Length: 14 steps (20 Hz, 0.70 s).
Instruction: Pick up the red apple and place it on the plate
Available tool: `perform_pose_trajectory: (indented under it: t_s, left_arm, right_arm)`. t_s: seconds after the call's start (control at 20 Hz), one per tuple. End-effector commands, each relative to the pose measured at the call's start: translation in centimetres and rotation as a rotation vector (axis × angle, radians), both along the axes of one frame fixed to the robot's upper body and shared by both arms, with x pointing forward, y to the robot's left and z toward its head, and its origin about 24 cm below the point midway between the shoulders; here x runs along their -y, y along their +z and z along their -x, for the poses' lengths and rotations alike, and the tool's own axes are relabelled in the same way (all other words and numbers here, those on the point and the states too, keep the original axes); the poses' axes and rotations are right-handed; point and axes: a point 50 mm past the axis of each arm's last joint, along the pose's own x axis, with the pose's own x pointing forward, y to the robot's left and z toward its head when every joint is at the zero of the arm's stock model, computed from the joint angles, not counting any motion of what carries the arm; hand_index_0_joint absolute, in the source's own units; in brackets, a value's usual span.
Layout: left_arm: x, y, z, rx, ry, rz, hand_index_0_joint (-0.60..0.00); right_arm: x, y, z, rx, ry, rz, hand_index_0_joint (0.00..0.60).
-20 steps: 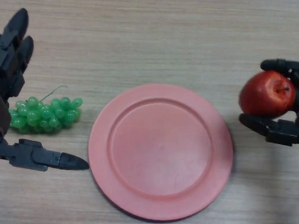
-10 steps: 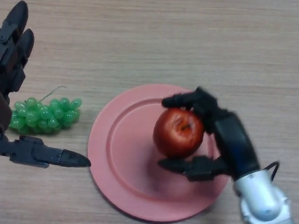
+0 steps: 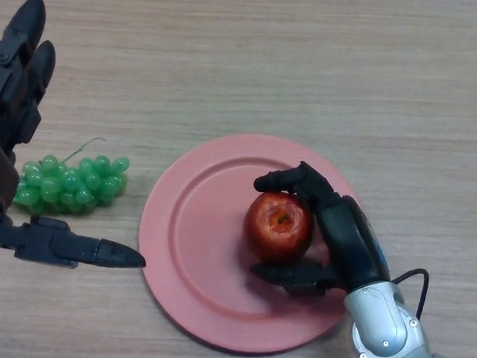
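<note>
The red apple (image 3: 278,225) is over the middle right of the pink plate (image 3: 193,241), stem side up. My right hand (image 3: 345,236) comes in from the lower right and is shut on the apple, fingers curled over its top and thumb under its near side. I cannot tell whether the apple rests on the plate. My left hand (image 3: 4,130) is open at the left edge, fingers straight, thumb pointing toward the plate.
A bunch of green grapes (image 3: 70,184) lies on the wooden table (image 3: 312,61) left of the plate, between my left hand's fingers and thumb.
My right hand carried the apple from the right edge leftward over the plate, then lowered it slightly toward the plate's middle. My left hand has stayed put.
</note>
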Motion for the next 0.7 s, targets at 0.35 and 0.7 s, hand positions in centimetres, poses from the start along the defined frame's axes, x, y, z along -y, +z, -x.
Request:
perform_pose_trajectory:
  t_s: [0.35,0.7]
  left_arm:
    - [0.2,2.6,1.4,0.174,-0.033,-0.029,0.0]
    - [-0.3,2.7,1.6,0.2,-0.001,-0.031,0.0]
  right_arm:
    - [-0.9,5.0,1.0,0.125,0.149,-0.115,0.0]
    - [1.0,9.6,2.0,0.167,0.173,-0.287,0.0]
